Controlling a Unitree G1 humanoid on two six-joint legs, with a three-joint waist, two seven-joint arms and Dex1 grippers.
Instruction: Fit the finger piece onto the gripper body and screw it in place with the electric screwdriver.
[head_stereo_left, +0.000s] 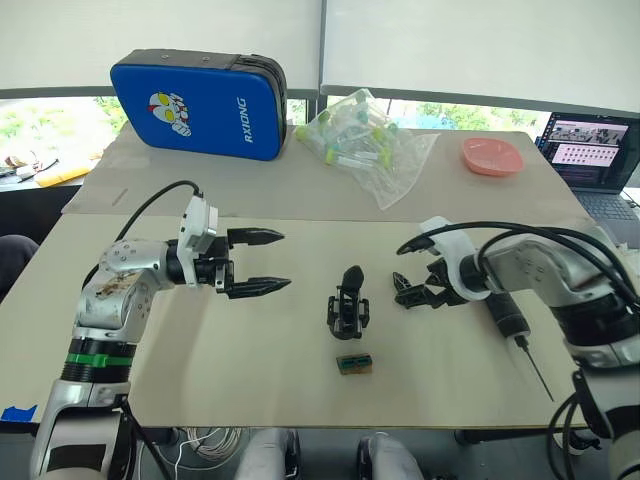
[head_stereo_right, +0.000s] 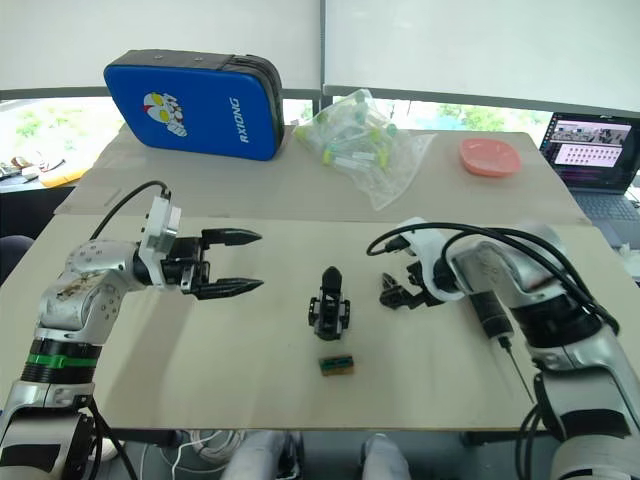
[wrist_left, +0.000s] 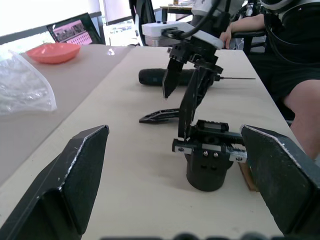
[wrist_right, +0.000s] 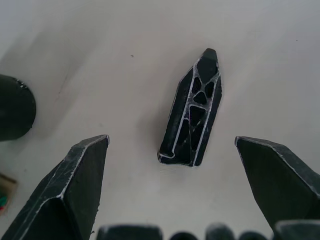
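The finger piece (wrist_right: 192, 112), a small black tapered wedge, lies flat on the beige table. My right gripper (head_stereo_left: 408, 292) hangs open just above it, one finger on each side and nothing held. The gripper body (head_stereo_left: 347, 305) stands upright at the table's middle, a little left of that gripper. Just right of the right gripper, under my right forearm, lies the electric screwdriver (head_stereo_left: 510, 320), its thin bit pointing toward the front edge. My left gripper (head_stereo_left: 285, 260) is open and empty, raised to the left of the gripper body and pointing at it.
A small green-and-brown block (head_stereo_left: 354, 363) lies just in front of the gripper body. On the far table are a blue case (head_stereo_left: 195, 105), a clear bag of tubes (head_stereo_left: 365, 140) and a coral bowl (head_stereo_left: 492, 156). A laptop (head_stereo_left: 590, 150) sits far right. A person (wrist_left: 295, 75) sits beyond the table's right end.
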